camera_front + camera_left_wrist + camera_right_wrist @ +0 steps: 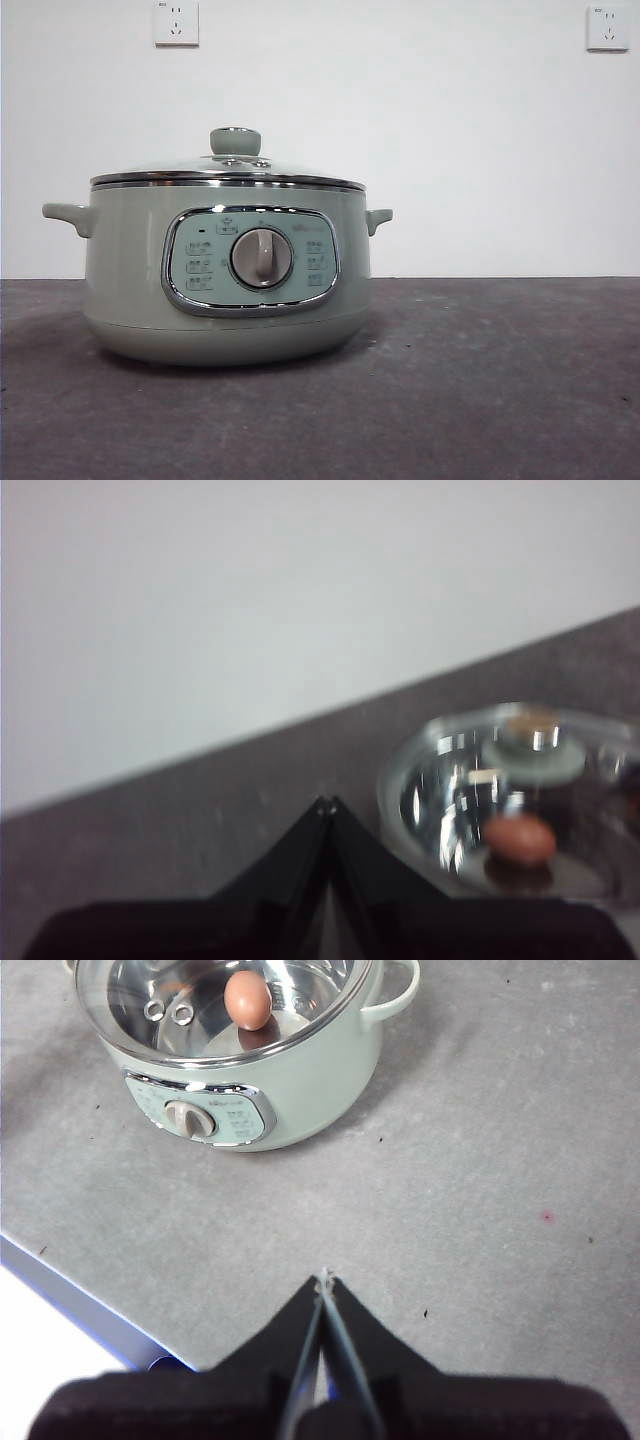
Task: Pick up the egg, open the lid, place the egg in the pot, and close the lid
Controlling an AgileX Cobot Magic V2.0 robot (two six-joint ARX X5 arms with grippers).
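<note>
The sage-green pot [120, 280] stands on the grey table, left of middle, with its dial facing the front camera. The glass lid [180, 172] sits closed on it, green knob [235, 141] on top. In the right wrist view the reddish-brown egg [247, 1000] lies inside the pot [310, 1080], seen through the lid [130, 1000]. The blurred left wrist view also shows the lid [440, 780] and the egg [520, 840] under it. My left gripper [327, 805] is shut and empty, off to the pot's side. My right gripper [323, 1278] is shut and empty, well away from the pot. Neither shows in the front view.
A white wall with two sockets [176, 22] [607, 27] stands behind the table. The table's blue-trimmed edge [70, 1290] runs close to my right gripper.
</note>
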